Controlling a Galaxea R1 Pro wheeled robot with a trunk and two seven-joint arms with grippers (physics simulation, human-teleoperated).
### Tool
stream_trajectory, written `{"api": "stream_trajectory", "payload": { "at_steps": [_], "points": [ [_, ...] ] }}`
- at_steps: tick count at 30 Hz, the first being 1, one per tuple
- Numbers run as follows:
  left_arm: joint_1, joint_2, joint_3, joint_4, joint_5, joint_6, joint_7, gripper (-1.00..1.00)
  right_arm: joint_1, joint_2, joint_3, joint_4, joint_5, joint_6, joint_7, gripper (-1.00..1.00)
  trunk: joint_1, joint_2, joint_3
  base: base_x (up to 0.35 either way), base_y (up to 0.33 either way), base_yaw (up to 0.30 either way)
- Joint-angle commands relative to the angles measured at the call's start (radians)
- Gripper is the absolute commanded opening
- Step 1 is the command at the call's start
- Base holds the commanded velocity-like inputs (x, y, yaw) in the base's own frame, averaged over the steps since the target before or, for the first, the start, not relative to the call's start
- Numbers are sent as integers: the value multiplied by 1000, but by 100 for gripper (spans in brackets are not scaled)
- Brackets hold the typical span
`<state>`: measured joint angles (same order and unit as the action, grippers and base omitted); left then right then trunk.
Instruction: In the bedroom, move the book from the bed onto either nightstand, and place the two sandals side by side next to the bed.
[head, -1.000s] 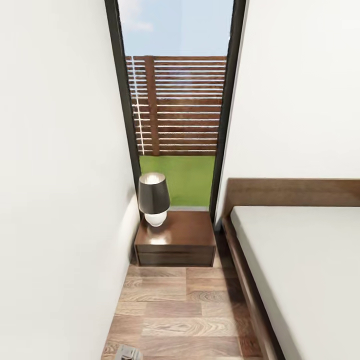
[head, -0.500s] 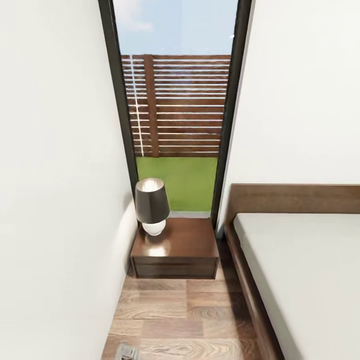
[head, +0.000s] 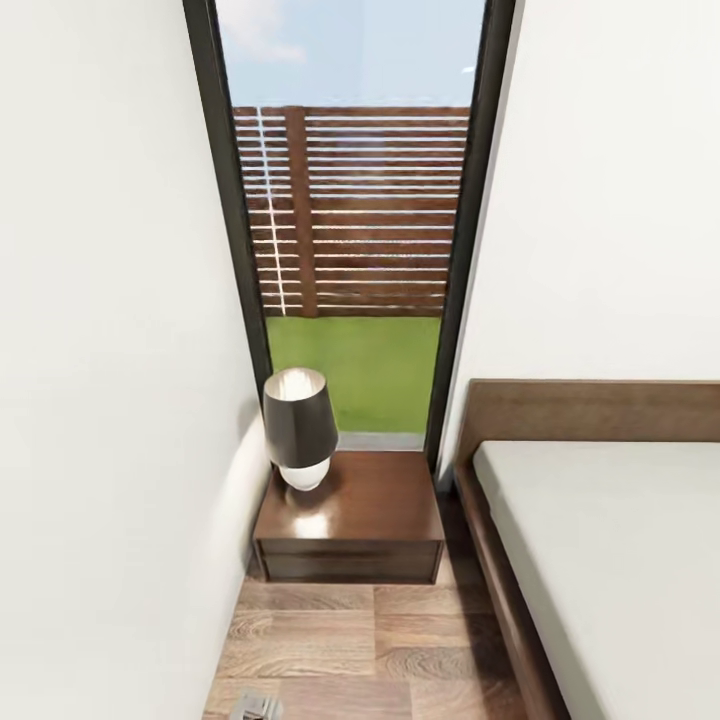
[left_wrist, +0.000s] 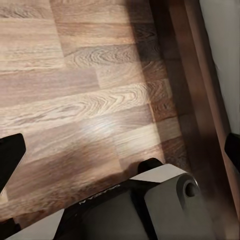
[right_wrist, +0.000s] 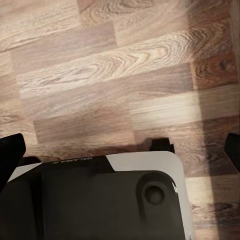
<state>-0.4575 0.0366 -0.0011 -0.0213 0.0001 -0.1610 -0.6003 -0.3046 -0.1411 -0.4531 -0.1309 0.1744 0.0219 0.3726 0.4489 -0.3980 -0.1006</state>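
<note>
My left end effector (left_wrist: 120, 155) hangs over the floor (left_wrist: 75, 100) with its two dark fingertips (left_wrist: 10, 155) spread wide at opposite edges of the left wrist view, nothing between them. Under it I see the grey and black robot base (left_wrist: 150, 200), and beside that the dark bed frame (left_wrist: 195, 100) runs along the planks with a sliver of pale mattress (left_wrist: 225, 30) above it.

My right end effector (right_wrist: 120, 150) is likewise wide, its fingertips (right_wrist: 10, 150) far apart and empty, over bare wood planks (right_wrist: 100, 75) and the base (right_wrist: 100, 200) below.

From the head view I look down a narrow strip of floor (head: 350, 640) between a white wall (head: 100, 350) on the left and the bed (head: 620, 560) on the right. The nightstand (head: 370, 510) stands at the far end of that strip, just beside the bed's headboard (head: 590, 410) and against a tall dark-framed window (head: 350, 250). A lamp (head: 298, 425) with a dark shade and white base sits on the nightstand's left rear corner; the rest of the top is bare. Through the glass I see a slatted wooden fence (head: 370, 210) and grass (head: 350, 370). A small grey part of the robot (head: 258, 706) shows at the bottom edge.
</note>
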Motion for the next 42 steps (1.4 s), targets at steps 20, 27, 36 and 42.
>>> {"api": "stream_trajectory", "payload": {
  "at_steps": [20, 27, 36, 42],
  "points": [
    [-1, 0, 0, 1, 0, -5, -3, 100, -1, 0, -9, -1, 10, 2, 5, 100, 1, -2, -6, 168, 0, -109],
    [-1, 0, 0, 1, 0, -5, -3, 100, -1, 1, -9, -1, 10, 2, 5, 100, 1, -2, -9, 1, 0, -202],
    [-1, 1, 0, 1, 0, -5, -3, 100, -1, 1, -9, -1, 10, 2, 5, 100, 1, -2, -13, 0, 0, -203],
    [-1, 1, 0, 1, 0, -5, -3, 100, -1, 0, -9, -1, 10, 2, 5, 100, 1, -2, -15, 0, 0, -203]
  ]
}}
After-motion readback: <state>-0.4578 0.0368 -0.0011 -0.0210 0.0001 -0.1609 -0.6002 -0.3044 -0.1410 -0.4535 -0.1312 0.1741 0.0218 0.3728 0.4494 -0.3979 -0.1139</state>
